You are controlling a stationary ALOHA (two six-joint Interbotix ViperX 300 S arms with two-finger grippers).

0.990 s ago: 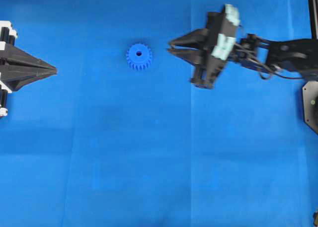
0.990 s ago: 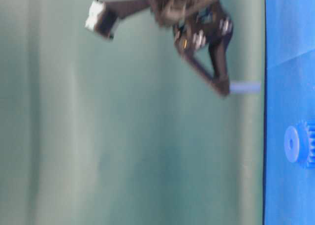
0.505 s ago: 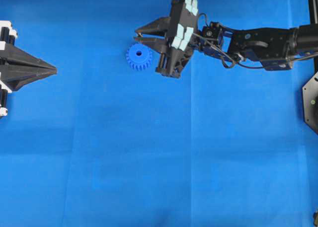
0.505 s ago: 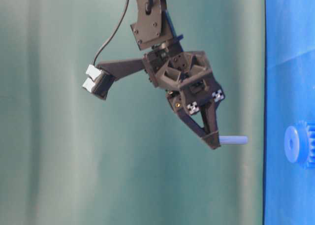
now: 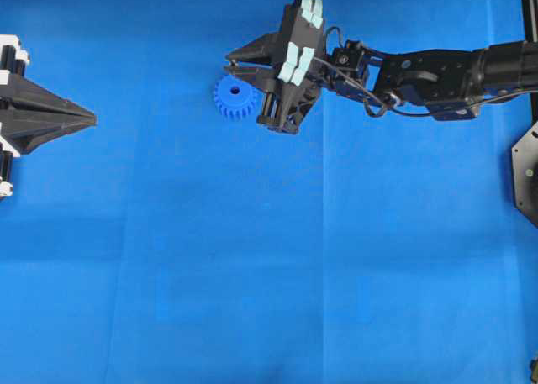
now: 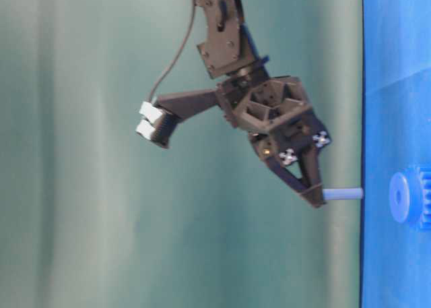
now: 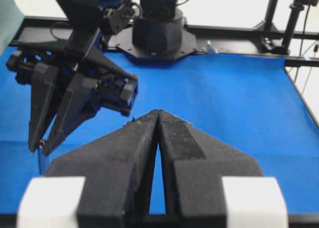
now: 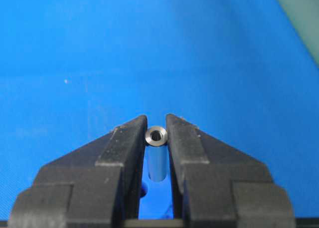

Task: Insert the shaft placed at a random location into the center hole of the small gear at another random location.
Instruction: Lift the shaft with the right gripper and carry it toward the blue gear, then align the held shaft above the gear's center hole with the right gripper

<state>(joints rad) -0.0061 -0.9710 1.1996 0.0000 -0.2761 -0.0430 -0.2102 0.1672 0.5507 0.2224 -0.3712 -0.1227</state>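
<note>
At the far left of the overhead view, the left gripper is held high over the blue mat, its 2 fingers pressed together into a point with nothing between them. The left wrist view shows the same closed wedge, with only a thin seam between the pads.

Further right, the gear lies flat on the mat, teeth outward, with the hole showing dark in the hub. The gear's right edge is hidden under the right gripper, whose fingertips sit just above and beside the hub in the overhead view. The right arm reaches in from the right edge of that view.

The right gripper is clamped on the shaft. In the right wrist view the 2 fingers squeeze the silvery pin from both sides, and its hollow round end faces the camera. A bit of the gear shows blue low between the fingers.

In the table-level view the shaft sticks out from the fingertips toward the mat, its free end close to the mat's edge line. The gear sits beyond it, nearly level with the shaft. Whether the shaft lines up with the hole cannot be told.
</note>
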